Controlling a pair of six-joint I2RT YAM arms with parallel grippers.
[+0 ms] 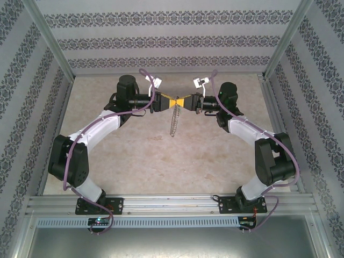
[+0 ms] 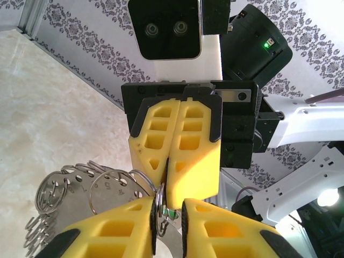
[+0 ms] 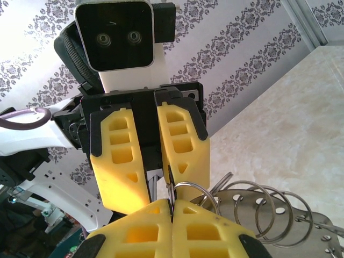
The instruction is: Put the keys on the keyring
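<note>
The two arms meet over the middle of the pale marbled table, their yellow fingers nearly tip to tip well above its surface. The right gripper has its jaws pressed flat together, pinching a thin wire loop of the keyring right at the fingertips. From that pinch the rest of the keyring fans out to the side as a bunch of grey split rings, with a flat metal piece dotted with small holes. From above, the keyring hangs down as a thin dangling string below the point where the left gripper and right gripper meet, clear of the table. The left gripper faces the right one head-on with its jaws a narrow gap apart. In that gap sits a scrap of bright green, the head of the key, close against the pinched loop. Whether the pads actually touch the key I cannot tell, nor whether it is threaded onto the ring. Patterned wallpaper panels close in the table on three sides.
</note>
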